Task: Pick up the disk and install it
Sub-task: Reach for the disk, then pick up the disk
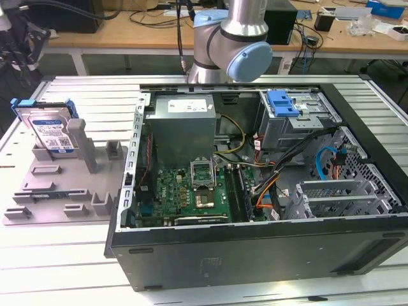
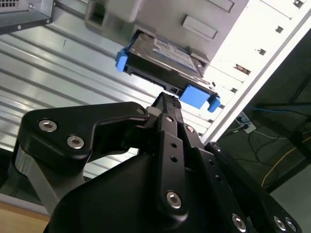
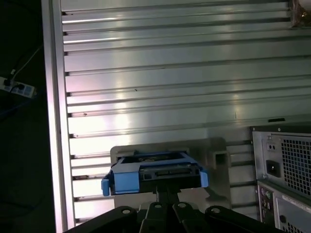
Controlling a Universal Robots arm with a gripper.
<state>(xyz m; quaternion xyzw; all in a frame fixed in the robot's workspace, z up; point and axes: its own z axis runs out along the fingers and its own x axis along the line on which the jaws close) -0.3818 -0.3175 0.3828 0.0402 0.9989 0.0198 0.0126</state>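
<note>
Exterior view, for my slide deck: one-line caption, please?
Disk on edge in the grey tray beside the open computer case, arm behind.

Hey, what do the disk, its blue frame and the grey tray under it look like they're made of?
Disk: probably metal, silver-grey with a dull sheen, under a white-and-blue label. Frame: plastic, by its saturated blue and rounded moulded tabs, satin finish. Tray: likely plastic, even matte grey with moulded upright posts; painted metal can't be ruled out.
</note>
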